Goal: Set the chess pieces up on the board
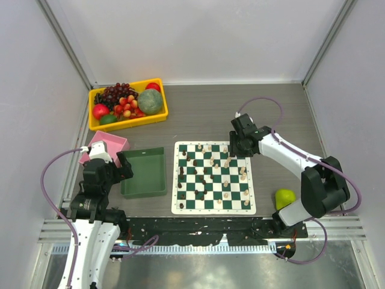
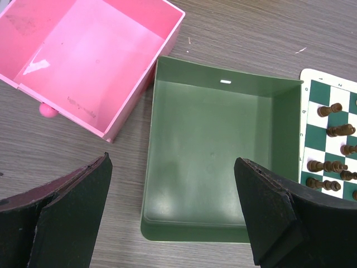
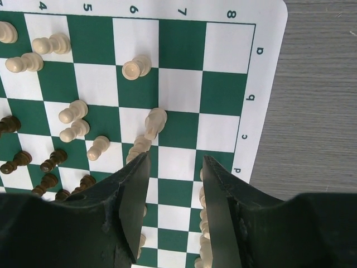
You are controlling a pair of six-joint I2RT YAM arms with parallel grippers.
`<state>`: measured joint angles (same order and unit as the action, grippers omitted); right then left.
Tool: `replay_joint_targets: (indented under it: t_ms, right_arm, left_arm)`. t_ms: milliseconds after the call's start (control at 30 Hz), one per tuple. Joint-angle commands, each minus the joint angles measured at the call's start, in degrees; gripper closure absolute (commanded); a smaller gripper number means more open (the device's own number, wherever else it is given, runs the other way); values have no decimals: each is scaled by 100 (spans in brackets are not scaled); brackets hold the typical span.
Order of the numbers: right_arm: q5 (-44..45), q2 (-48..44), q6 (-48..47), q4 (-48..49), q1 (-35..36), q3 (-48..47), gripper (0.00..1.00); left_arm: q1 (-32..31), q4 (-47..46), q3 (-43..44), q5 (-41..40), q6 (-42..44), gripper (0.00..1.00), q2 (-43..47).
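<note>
The green and white board (image 1: 214, 201) lies at the table's middle, with dark pieces (image 1: 181, 171) mostly on its left side and cream pieces (image 1: 243, 173) mostly on its right. My right gripper (image 1: 236, 149) hovers over the board's far right part. In the right wrist view it (image 3: 175, 162) is open with nothing between its fingers, above bare squares, with cream pieces (image 3: 154, 122) just beyond and beside the fingers. My left gripper (image 1: 123, 164) is open and empty over the green tray; the left wrist view shows it (image 2: 173, 167) wide open.
The plain green tray (image 1: 129, 181) sits left of the board, empty (image 2: 167, 84). A pink box (image 1: 118, 143) lies beyond it, also empty (image 2: 167, 33). A yellow bin of fruit (image 1: 95, 123) is at the back left. A green pear (image 1: 285, 197) lies right of the board.
</note>
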<state>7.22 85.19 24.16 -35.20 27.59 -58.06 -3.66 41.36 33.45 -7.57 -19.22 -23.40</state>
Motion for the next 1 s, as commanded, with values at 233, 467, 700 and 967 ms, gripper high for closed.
replay_joint_targets:
  t_ms: [233, 467, 700, 967]
  right_arm:
    - [-318, 384, 220, 417, 35, -214, 51]
    - [-265, 657, 299, 461, 123, -311, 53]
    - [-195, 841, 273, 549, 132, -364, 59]
    - [-107, 947, 247, 602, 132, -408, 62]
  left_arm:
    - [14, -269, 47, 46, -46, 1, -86]
    - [15, -252, 65, 19, -64, 1, -121]
    - [15, -260, 74, 28, -82, 1, -148]
    - [15, -243, 65, 19, -90, 1, -183]
